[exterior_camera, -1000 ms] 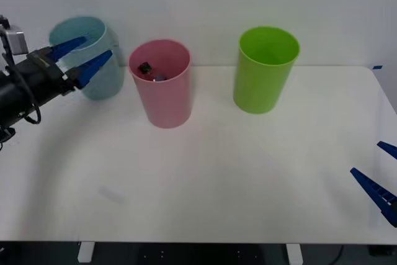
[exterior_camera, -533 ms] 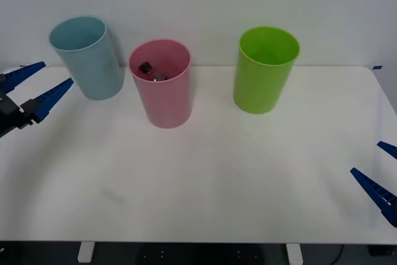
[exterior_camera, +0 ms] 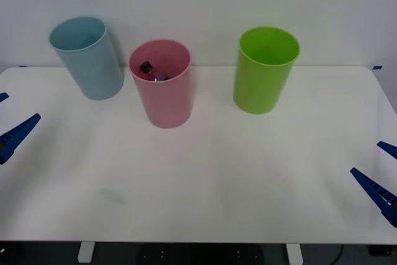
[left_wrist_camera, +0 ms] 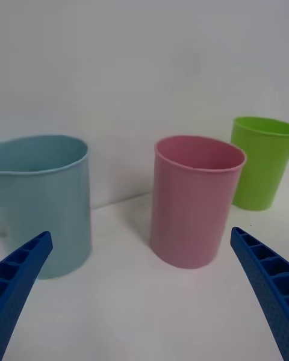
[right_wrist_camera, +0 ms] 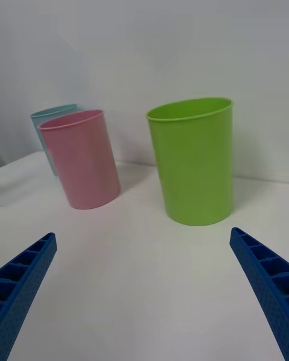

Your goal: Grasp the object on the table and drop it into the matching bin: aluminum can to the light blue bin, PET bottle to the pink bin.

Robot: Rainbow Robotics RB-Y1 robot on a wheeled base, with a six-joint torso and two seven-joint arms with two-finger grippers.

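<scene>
The PET bottle (exterior_camera: 149,70) lies inside the pink bin (exterior_camera: 164,94), its black cap showing just below the rim. To the pink bin's left stands the light blue bin (exterior_camera: 89,59). My left gripper (exterior_camera: 9,119) is open and holds nothing at the left edge of the white table (exterior_camera: 205,172), well short of the bins. At the table's right edge my right gripper (exterior_camera: 379,169) is open too, with nothing between its fingers. Beyond the left wrist's open gripper (left_wrist_camera: 141,233) stand the pink bin (left_wrist_camera: 195,201) and the light blue bin (left_wrist_camera: 42,204).
A bright green bin (exterior_camera: 265,69) stands to the right of the pink one; the right wrist view has the green bin (right_wrist_camera: 192,159) nearest, then the pink bin (right_wrist_camera: 81,159). A white wall runs behind the table.
My left gripper has pulled back from beside the light blue bin's rim, moving down and leftward to the table's left edge. The right gripper has stayed put.
</scene>
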